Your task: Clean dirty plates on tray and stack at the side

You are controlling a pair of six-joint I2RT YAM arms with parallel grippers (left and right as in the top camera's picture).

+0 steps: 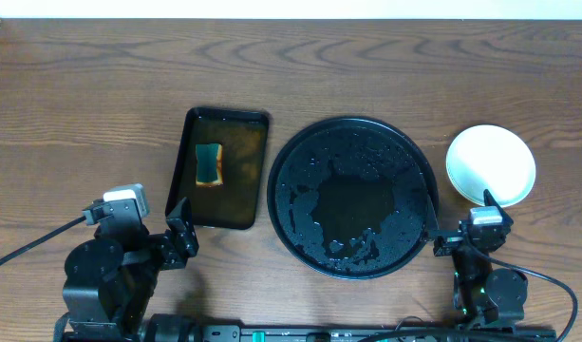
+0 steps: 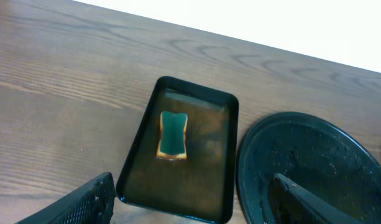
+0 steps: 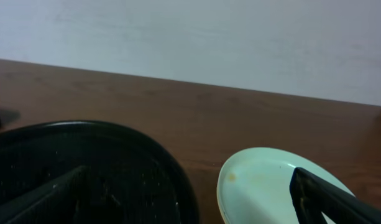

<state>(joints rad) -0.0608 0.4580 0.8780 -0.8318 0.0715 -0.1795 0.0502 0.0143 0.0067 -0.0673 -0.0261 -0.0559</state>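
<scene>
The overhead camera looks straight down on the table (image 1: 82,85) from well above, taking in its whole width. The left wrist camera sits low at the near side, tilted forward and down, close over the sponge tray (image 2: 202,168) and the left part of the tray (image 2: 321,149). The right wrist camera sits lower still, nearly level, facing the far wall (image 3: 190,43), close to the tray's right rim and the plates (image 3: 258,186). All three views share the tray

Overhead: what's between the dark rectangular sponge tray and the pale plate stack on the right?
The large round glossy black tray, wet, nothing on it, with slivers of bare wood-grain tabletop either side. Overhead view shows it.
</scene>
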